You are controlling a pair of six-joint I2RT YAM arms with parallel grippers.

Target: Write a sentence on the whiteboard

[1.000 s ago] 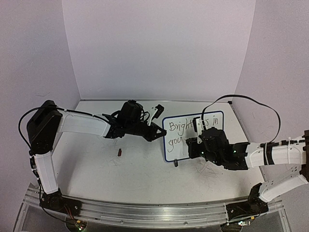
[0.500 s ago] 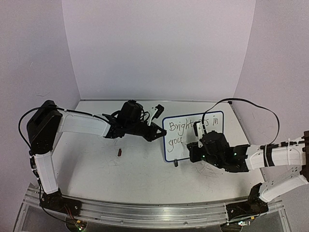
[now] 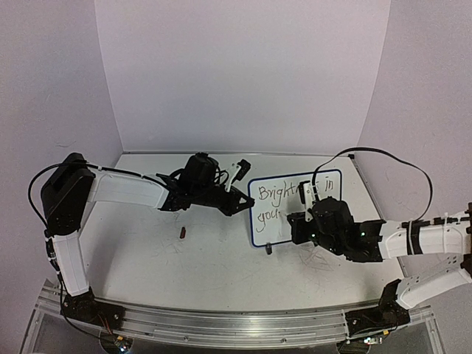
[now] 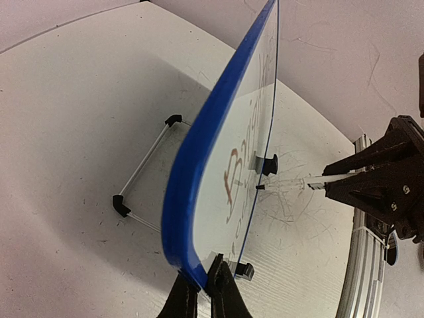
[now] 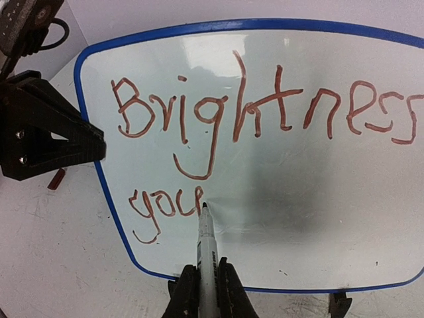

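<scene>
The whiteboard (image 3: 274,199) stands tilted on the table, blue-framed, with two black feet. It also shows in the left wrist view (image 4: 192,165) edge-on and in the right wrist view (image 5: 265,218). The sentence (image 5: 258,106) reads "Brightness" on top, with "you" and a fresh stroke below. My left gripper (image 4: 204,291) is shut on the whiteboard's blue left edge. My right gripper (image 5: 207,281) is shut on a white marker (image 5: 207,248); its black tip touches the board just right of the lower letters. In the top view my right gripper (image 3: 306,221) covers part of the writing.
A small dark red marker cap (image 3: 183,233) lies on the table left of the board. The tabletop (image 3: 214,258) carries faint grey scribbles. White walls close the back and both sides. A metal rail (image 3: 236,324) runs along the near edge.
My right gripper with the marker has shifted slightly right and up along the lower line, adding a stroke. The left arm and the board have not moved.
</scene>
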